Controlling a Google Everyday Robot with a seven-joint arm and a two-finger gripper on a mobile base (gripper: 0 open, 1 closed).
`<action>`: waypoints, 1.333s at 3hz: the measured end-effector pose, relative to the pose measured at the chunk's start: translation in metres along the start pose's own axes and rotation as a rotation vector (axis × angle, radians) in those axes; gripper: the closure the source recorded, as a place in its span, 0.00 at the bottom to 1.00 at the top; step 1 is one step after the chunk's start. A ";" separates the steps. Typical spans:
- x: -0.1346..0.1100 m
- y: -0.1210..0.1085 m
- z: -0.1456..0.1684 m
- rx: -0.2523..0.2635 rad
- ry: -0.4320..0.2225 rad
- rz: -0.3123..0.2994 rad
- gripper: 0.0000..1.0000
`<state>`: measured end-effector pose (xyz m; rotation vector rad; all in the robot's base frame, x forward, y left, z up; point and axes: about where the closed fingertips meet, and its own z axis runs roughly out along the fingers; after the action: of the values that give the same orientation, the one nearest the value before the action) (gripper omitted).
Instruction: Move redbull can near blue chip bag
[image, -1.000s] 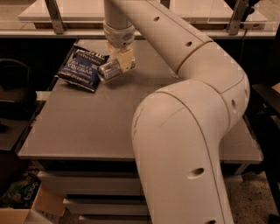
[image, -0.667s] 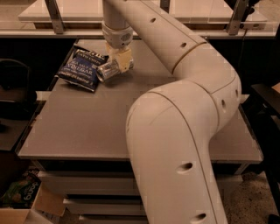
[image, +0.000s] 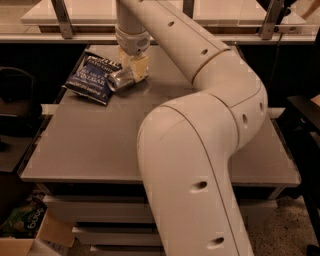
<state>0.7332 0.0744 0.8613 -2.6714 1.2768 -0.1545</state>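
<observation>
The redbull can (image: 118, 80) is a shiny silver can, tipped on its side with its round top facing lower left, at the far left of the grey table (image: 100, 145). It sits against the right edge of the blue chip bag (image: 94, 77), which lies flat with white lettering. My gripper (image: 132, 74) reaches down from the arm above and is opening at the can's far end. The cream fingers (image: 140, 66) hide part of the can.
My large white arm (image: 200, 150) fills the middle and right of the view and hides much of the table. A metal rail (image: 60, 20) runs along the back. A cardboard box (image: 35, 240) sits on the floor at lower left, and dark furniture (image: 305, 115) stands at right.
The gripper, the can and the bag stay in about the same place. The arm's elbow has shifted a little in the foreground.
</observation>
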 end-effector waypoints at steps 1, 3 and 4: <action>0.000 -0.001 0.003 -0.008 -0.006 -0.006 0.00; 0.003 0.000 0.002 -0.011 -0.008 -0.009 0.00; 0.004 0.000 0.002 -0.011 -0.009 -0.011 0.00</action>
<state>0.7364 0.0714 0.8599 -2.6859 1.2638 -0.1367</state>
